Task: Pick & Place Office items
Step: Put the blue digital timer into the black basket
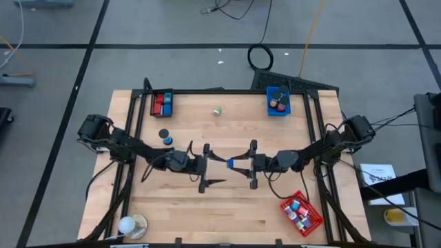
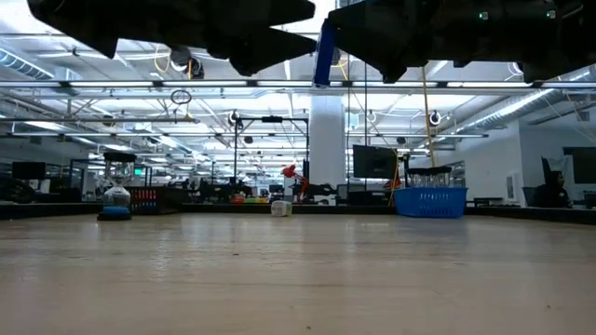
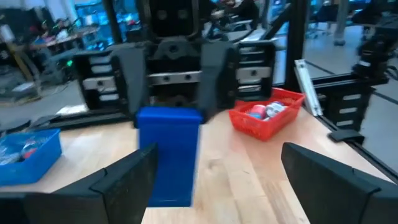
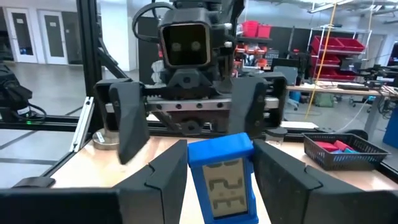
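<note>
A wooden table (image 1: 227, 207) carries a black tray (image 1: 162, 103), a blue tray (image 1: 278, 103) and a red tray (image 1: 302, 213) of small office items; above its middle the two arms meet, apparently for a handover; the left gripper (image 1: 208, 162) stands with jaws wide, apart from the blue block (image 1: 234, 164); the right gripper (image 1: 242, 164) clamps that block, held in mid-air.

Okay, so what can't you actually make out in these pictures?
- Red tray, high view: items inside too small to tell apart.
- Blue block, low view: upper part hidden behind the dark arms.
- Blue block, left wrist view: blurred, no markings readable.
- Round white and tan object, high view: too small to identify.
- Green item, high view: shape too small.
</note>
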Available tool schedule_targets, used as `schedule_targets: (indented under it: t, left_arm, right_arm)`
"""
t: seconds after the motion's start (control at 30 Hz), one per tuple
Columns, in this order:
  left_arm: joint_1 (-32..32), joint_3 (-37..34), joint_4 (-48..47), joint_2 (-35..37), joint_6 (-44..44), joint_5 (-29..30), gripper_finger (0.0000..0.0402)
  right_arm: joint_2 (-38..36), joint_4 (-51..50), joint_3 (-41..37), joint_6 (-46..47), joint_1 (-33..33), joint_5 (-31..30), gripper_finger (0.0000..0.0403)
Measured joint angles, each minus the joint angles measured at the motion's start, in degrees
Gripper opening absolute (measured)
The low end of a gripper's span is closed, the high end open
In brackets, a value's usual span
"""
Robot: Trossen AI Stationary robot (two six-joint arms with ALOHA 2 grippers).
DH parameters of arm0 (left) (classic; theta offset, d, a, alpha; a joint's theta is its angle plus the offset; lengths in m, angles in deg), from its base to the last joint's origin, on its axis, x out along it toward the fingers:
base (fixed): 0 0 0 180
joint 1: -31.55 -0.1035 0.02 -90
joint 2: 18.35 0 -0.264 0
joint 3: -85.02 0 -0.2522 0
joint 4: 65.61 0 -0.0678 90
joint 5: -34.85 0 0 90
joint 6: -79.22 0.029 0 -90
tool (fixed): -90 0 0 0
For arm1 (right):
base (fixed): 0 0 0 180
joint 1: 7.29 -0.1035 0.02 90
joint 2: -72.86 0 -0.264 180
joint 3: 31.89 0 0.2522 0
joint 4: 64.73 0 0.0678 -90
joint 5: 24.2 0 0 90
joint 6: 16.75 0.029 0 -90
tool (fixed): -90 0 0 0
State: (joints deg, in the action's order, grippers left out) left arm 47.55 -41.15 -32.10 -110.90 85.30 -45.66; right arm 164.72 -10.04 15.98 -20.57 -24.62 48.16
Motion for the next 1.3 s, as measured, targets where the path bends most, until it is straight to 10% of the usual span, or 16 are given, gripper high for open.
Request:
schedule_targets:
  t: [0.67, 1.1, 1.3]
  left_arm:
    - [-1.34, 3.54, 2.05, -5.10, -3.80, 4.07, 0.0331]
    - [-1.11, 5.62, -0.84, -5.97, -0.35, 8.45, 0.0161]
    - [-1.24, 5.56, -14.67, 0.99, 0.82, 9.79, 0.0161]
  right_arm:
    - [0.01, 2.90, 0.00, -0.76, -0.07, 1.50, 0.0161]
    - [0.01, 3.39, 0.00, -1.24, -0.75, 1.16, 0.0164]
    - [0.12, 4.21, -0.04, -1.57, -0.79, -3.27, 0.0179]
